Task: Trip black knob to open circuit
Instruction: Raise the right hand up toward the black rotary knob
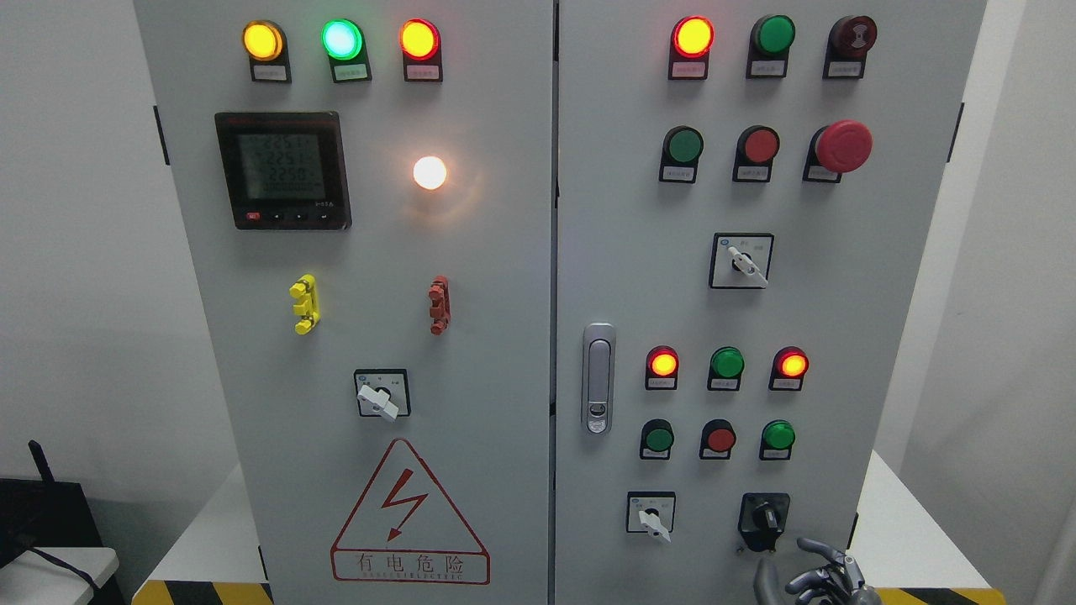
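Nearest the camera, at the bottom edge right of the middle, the right hand (pixel 820 578) shows only its grey fingertips (pixel 814 546); they are loosely spread and grasp nothing. They sit just below and slightly right of the black knob (pixel 763 516), close to it but not touching.

The black knob is on a black square plate at the lower right of the right door (pixel 841 319) of the grey cabinet. To its left on the same row is a white-handled selector switch (pixel 651 514). Above these runs a row of 3 push buttons (pixel 719 438), green, red and green, and above that a row of 3 indicator lamps (pixel 727 363), with the 2 outer ones lit red. A silver door latch (pixel 598 389) stands at the door's left edge.

Higher on this door is another white selector (pixel 741 261), then a red mushroom button (pixel 842 145) beside a green and a red button, and a lit red lamp (pixel 693 36) near the top.

The left door (pixel 487 353) carries a red triangular warning sign (pixel 409 517) at the bottom, a white selector above it, a yellow clip (pixel 305 303) and a red clip (pixel 439 304), a digital meter (pixel 282 170) beside a glowing white lamp (pixel 429 172), and 3 lit lamps along the top.
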You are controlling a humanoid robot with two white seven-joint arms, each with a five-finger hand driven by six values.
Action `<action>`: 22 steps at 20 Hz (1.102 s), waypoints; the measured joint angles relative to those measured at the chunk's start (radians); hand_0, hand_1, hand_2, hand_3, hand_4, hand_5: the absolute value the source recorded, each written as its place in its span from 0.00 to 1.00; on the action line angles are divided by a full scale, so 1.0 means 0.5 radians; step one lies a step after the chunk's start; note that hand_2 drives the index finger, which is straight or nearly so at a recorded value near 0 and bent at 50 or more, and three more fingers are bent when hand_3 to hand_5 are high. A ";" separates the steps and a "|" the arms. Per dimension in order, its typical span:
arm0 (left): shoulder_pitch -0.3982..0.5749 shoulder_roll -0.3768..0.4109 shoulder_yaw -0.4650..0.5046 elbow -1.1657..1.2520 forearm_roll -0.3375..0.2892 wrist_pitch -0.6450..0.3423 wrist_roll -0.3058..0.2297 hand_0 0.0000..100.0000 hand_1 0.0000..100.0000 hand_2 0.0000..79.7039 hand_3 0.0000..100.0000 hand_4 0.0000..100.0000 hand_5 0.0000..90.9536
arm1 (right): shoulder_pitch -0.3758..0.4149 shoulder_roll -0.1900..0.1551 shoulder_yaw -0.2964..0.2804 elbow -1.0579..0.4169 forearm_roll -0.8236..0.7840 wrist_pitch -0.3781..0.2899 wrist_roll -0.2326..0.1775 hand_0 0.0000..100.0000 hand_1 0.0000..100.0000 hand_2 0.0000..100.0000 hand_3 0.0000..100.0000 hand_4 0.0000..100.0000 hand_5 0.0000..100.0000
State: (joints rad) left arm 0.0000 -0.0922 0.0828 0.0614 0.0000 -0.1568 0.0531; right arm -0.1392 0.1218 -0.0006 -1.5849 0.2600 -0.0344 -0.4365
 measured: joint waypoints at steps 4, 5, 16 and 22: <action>0.000 0.000 0.000 0.000 0.000 0.000 0.000 0.12 0.39 0.00 0.00 0.00 0.00 | -0.025 0.003 0.000 0.031 0.011 0.003 0.000 0.27 0.79 0.37 0.77 0.84 0.90; 0.000 0.000 0.000 0.000 0.000 0.000 0.000 0.12 0.39 0.00 0.00 0.00 0.00 | -0.031 0.004 0.000 0.039 0.013 0.003 -0.001 0.27 0.79 0.37 0.77 0.84 0.90; 0.000 0.000 0.000 0.000 0.000 0.000 0.000 0.12 0.39 0.00 0.00 0.00 0.00 | -0.073 0.009 0.001 0.089 0.030 0.023 -0.006 0.27 0.79 0.38 0.77 0.84 0.90; 0.000 0.000 0.000 0.000 0.000 0.000 0.000 0.12 0.39 0.00 0.00 0.00 0.00 | -0.104 0.010 0.001 0.113 0.034 0.039 -0.013 0.26 0.80 0.39 0.77 0.84 0.90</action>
State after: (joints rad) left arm 0.0000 -0.0924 0.0828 0.0614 0.0000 -0.1568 0.0531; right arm -0.1911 0.1266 -0.0001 -1.5285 0.2769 -0.0147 -0.4432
